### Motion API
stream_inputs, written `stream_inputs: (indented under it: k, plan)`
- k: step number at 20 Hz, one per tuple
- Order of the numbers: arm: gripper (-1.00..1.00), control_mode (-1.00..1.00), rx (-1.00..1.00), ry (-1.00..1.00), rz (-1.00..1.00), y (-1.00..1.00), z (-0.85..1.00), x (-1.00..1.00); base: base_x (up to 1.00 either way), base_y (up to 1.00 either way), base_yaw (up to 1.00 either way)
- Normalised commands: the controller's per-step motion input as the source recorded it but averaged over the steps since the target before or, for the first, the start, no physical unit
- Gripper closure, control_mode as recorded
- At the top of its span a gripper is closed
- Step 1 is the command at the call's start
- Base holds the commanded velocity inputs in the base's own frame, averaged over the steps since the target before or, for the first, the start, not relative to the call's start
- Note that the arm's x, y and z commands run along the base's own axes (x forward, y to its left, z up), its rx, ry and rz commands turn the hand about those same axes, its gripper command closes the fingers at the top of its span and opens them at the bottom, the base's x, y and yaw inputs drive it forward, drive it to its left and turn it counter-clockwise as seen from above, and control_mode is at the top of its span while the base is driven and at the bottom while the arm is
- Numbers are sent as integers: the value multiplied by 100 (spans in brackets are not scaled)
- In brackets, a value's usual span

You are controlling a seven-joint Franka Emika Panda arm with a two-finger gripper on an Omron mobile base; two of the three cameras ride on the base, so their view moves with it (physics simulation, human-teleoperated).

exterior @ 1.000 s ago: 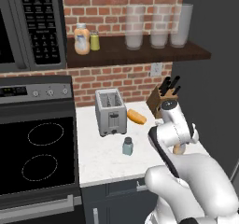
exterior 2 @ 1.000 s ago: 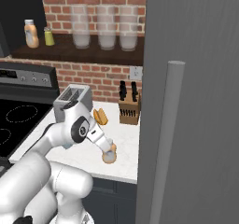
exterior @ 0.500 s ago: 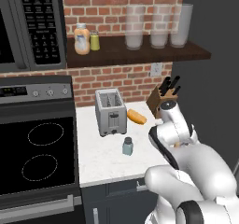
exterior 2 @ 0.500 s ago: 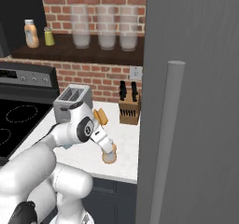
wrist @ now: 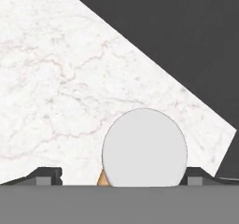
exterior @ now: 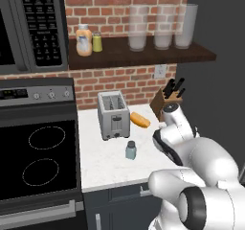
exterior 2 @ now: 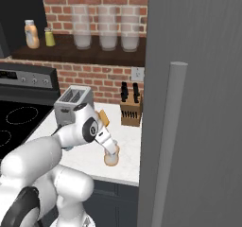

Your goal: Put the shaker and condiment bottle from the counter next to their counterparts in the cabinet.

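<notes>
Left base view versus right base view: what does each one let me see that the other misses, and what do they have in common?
Left base view: the microwave and the pale blue-grey shaker standing on the counter.
Right base view: the tall grey door with its handle, and the open gripper over the condiment bottle.
Both: the toaster, knife block, stove, and the cabinet holding the wider orange bottle and yellow-green shaker.

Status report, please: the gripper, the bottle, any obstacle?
Gripper open, straddling the condiment bottle, white cap between the fingertips. Bottle upright on the counter. Nothing in the way.
</notes>
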Motion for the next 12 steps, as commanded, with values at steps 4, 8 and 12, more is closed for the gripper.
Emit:
stream_inputs:
  k: [4,8,12]
  plan:
    - [100,-100,-1,-3,-8,-7,-45,0,0,0,0]
    - [100,-100,0,-4,-7,-23,-41,-2,0,0,0]
    - [100,-100,0,5,-7,-10,-38,-6,0,0,0]
